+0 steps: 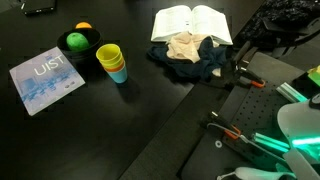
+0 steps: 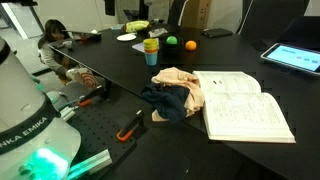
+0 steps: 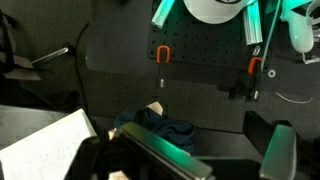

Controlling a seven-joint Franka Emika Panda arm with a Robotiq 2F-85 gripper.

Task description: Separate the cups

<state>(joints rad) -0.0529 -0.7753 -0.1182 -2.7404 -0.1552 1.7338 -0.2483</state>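
The cups [image 1: 112,62] stand nested in one stack on the black table, a yellow one on top and light blue below it. The other cups show as rims between these two. The stack also shows in the far part of the table in an exterior view [image 2: 151,50]. My gripper [image 3: 215,152] shows in the wrist view and at the top edge of one exterior view. Its two fingers are wide apart with nothing between them. It hangs near the crumpled cloths, away from the cups. The cups are out of the wrist view.
A black bowl with a green ball in it and an orange ball beside it sits next to the stack. A blue booklet [image 1: 45,78], an open book [image 1: 190,22] [image 2: 245,105] and crumpled cloths [image 1: 190,55] [image 2: 175,95] [image 3: 160,128] lie on the table. Orange-handled tools [image 2: 130,125] lie near the base.
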